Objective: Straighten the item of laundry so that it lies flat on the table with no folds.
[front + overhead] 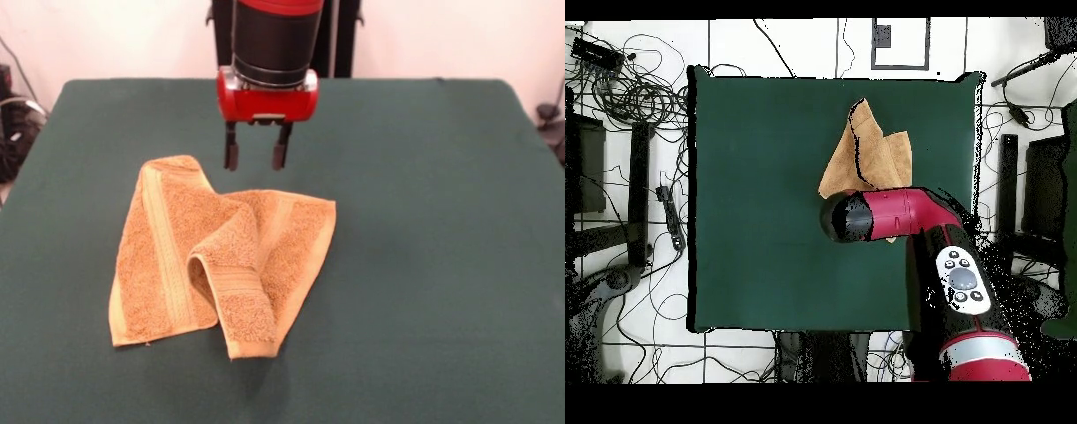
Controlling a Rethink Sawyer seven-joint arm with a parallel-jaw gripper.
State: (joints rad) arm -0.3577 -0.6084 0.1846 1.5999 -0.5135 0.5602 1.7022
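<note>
- My red and black arm (905, 218) reaches over the green worktop (755, 200).
- It covers one edge of the crumpled orange towel (870, 155).

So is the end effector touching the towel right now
Apart. The front view shows the open end effector hanging above the towel's far edge, with green table visible beneath both fingertips.

floor (765, 35): pale tiles with dark joints | cables (640, 90): black, tangled, lying on the floor at the overhead view's left and top | wall (124, 35): plain white in the front view | dark equipment (1035, 190): on the floor at the overhead view's right edge
</note>
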